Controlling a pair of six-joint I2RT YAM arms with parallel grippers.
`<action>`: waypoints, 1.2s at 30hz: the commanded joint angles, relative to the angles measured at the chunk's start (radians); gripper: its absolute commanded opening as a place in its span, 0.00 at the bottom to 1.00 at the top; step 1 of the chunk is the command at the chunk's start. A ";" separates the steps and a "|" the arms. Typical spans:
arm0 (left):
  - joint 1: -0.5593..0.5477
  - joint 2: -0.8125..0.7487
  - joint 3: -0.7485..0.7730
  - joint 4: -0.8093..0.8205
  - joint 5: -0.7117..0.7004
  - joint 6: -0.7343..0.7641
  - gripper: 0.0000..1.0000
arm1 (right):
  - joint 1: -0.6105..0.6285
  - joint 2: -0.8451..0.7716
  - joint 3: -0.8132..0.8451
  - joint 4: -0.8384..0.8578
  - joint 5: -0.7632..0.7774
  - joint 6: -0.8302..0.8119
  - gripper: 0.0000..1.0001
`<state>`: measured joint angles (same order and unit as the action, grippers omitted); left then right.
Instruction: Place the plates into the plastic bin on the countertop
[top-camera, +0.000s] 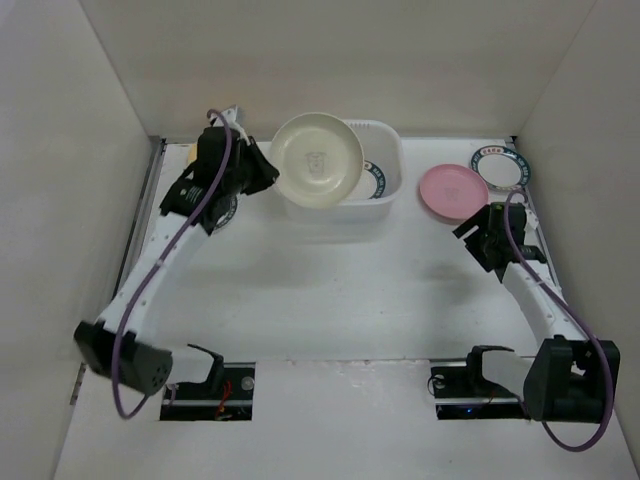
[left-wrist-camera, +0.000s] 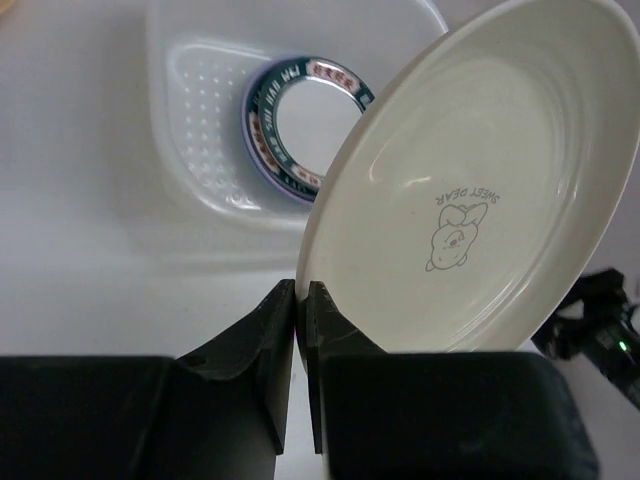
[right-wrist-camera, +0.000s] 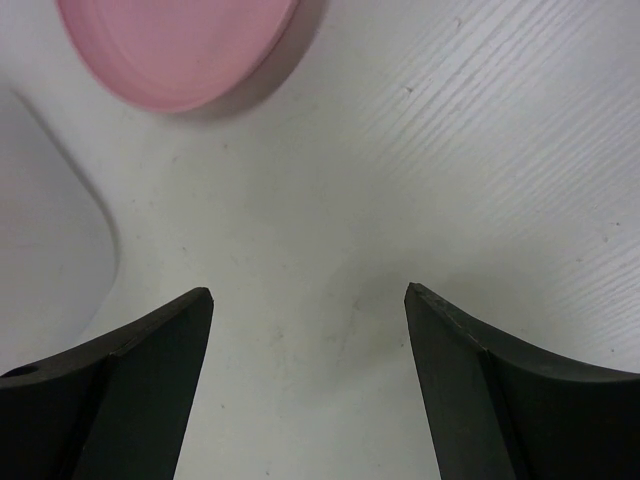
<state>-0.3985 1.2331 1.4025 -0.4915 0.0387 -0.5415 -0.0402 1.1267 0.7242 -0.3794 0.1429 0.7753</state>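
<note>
My left gripper (top-camera: 268, 172) (left-wrist-camera: 303, 290) is shut on the rim of a cream plate (top-camera: 317, 160) (left-wrist-camera: 490, 190) and holds it tilted above the plastic bin (top-camera: 385, 140) (left-wrist-camera: 190, 130). A white plate with a teal patterned rim (left-wrist-camera: 300, 125) (top-camera: 376, 178) lies inside the bin. My right gripper (top-camera: 478, 228) (right-wrist-camera: 308, 292) is open and empty above the countertop (top-camera: 330, 290), just near of a pink plate (top-camera: 452, 190) (right-wrist-camera: 175, 45). Another teal-rimmed plate (top-camera: 499, 167) lies beyond the pink one, partly under it.
White walls close in the countertop on three sides. A rounded white edge (right-wrist-camera: 50, 260) shows at the left of the right wrist view. The right arm (left-wrist-camera: 600, 325) shows dark at the far right of the left wrist view.
</note>
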 joint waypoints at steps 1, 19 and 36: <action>0.054 0.196 0.090 0.076 0.027 0.034 0.06 | -0.048 -0.002 -0.003 0.077 0.009 0.024 0.83; 0.086 0.888 0.610 0.122 0.087 0.074 0.09 | -0.135 -0.059 -0.040 0.080 0.000 0.067 0.83; 0.030 0.817 0.605 0.082 -0.009 0.187 0.99 | -0.172 0.194 0.056 0.174 -0.045 0.147 0.81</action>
<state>-0.3878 2.2505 1.9945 -0.4263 0.0834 -0.3965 -0.2039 1.2652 0.7124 -0.2989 0.1242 0.8886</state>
